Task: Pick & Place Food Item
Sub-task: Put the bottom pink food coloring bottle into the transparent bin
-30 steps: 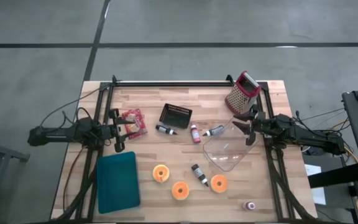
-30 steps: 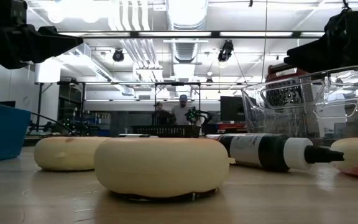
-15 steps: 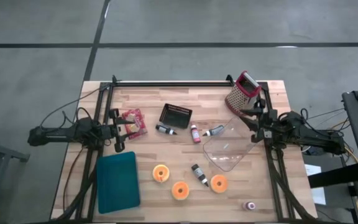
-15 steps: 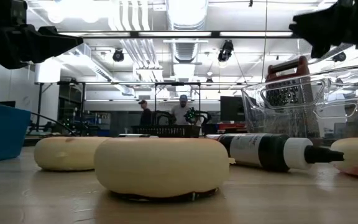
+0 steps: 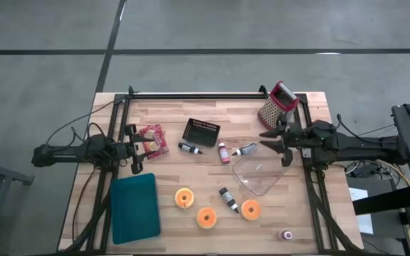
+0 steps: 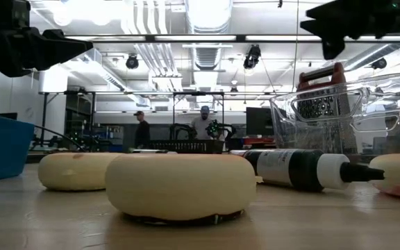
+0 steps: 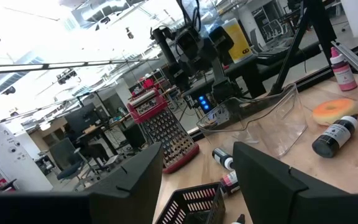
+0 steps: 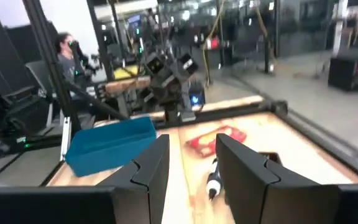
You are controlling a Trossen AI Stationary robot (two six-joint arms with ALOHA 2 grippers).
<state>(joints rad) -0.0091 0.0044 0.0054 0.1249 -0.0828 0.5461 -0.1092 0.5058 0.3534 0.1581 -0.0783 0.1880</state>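
Food items: three round, ring-shaped orange pastries are counted, with the clear container (image 5: 258, 171) taken as landmark. The first doughnut (image 5: 250, 209) lies just below the container's near edge, the second doughnut (image 5: 206, 217) further to its left, and the third doughnut (image 5: 184, 198) beyond that.
Snack packet: one red, crinkled snack packet (image 5: 152, 140) is seen well to the left of the container, beside the left gripper.
Container: one, of transparent plastic, box-shaped, with a bare interior.
Bottles: four small bottles are counted near the container, namely a black-capped one (image 5: 190, 148), a pink one (image 5: 223, 153), a grey-tipped one (image 5: 245, 150) at its upper-left rim and a white-labelled one (image 5: 228, 199) below it. A fifth small bottle (image 5: 286, 235) stands well below the container.
Other things: one black mesh basket (image 5: 201, 131), one red-handled metal grater (image 5: 276, 105) just above the container, and one blue rectangular tray (image 5: 134, 207) far to its left.
Right gripper (image 5: 273, 144): held over the container's upper-right rim, fingers parted with a clear gap, nothing held.
Left gripper (image 5: 135, 148): held well left of the container, beside the packet, fingers parted, nothing held.
Change: the right gripper has been moved leftward over the container since half a second ago, and its fingers have been narrowed slightly. The left arm is unchanged.
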